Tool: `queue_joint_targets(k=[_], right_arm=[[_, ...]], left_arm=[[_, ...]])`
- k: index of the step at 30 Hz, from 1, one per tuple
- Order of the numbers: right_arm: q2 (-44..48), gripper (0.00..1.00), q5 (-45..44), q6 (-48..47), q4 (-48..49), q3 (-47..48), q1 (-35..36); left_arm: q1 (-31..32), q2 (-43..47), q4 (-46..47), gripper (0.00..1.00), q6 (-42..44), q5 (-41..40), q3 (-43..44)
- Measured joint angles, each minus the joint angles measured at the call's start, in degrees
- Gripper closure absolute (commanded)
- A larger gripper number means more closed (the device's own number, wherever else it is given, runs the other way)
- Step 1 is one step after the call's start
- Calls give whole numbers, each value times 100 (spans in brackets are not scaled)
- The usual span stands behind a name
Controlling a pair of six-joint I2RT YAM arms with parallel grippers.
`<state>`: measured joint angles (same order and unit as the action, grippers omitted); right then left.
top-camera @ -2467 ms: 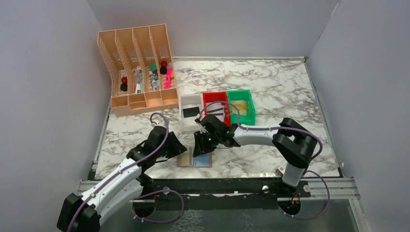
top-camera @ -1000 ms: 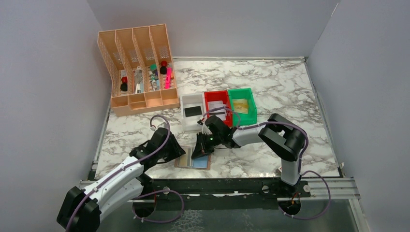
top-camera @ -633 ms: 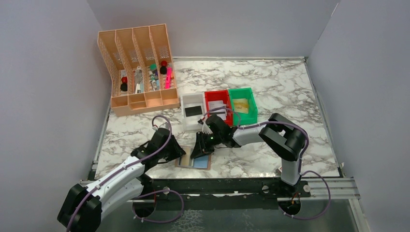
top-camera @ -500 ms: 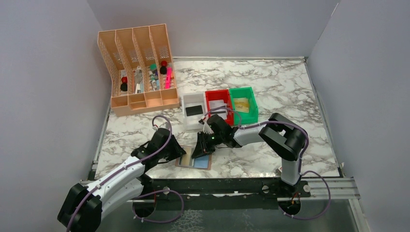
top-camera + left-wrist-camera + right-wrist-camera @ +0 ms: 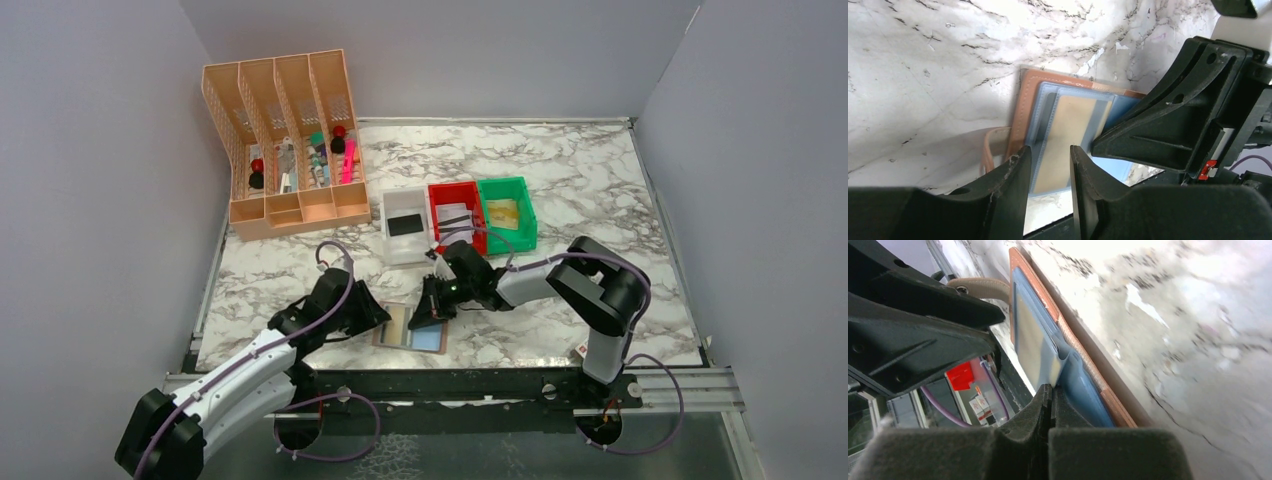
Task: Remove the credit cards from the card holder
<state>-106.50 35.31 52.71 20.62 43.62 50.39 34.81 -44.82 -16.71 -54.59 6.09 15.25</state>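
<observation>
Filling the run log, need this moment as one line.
wallet: open flat | tan card: inside wallet | left fingers: open, at wallet edge | right fingers: shut at blue flap

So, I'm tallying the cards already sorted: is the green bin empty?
No, in the top view the green bin has a tan-gold card lying inside it.

Leather-look card holder [image 5: 1024,102], glossy marbled table [image 5: 923,75]
</observation>
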Motion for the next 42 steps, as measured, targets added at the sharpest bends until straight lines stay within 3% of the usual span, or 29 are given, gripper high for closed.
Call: queue_joint_targets(k=[9, 16, 26, 30, 36, 42], right_arm=[[356, 99, 170, 26, 350, -612, -199], [409, 99, 938, 664, 2039, -1609, -627], [828, 99, 313, -417, 87, -988, -682], [745, 99, 293, -586, -118, -914, -682], [680, 99, 243, -732, -424, -737, -682], [807, 99, 144, -835, -662, -756, -789]], left_arm=[[9, 299, -153, 59, 68, -2, 57], [9, 297, 15, 59, 140, 105, 177], [33, -170, 905, 61, 321, 820, 210], [350, -1137, 1270, 63, 511, 1088, 455], [881, -2415, 1543, 76, 608, 1023, 887], [946, -2638, 1510, 79, 393, 715, 892]])
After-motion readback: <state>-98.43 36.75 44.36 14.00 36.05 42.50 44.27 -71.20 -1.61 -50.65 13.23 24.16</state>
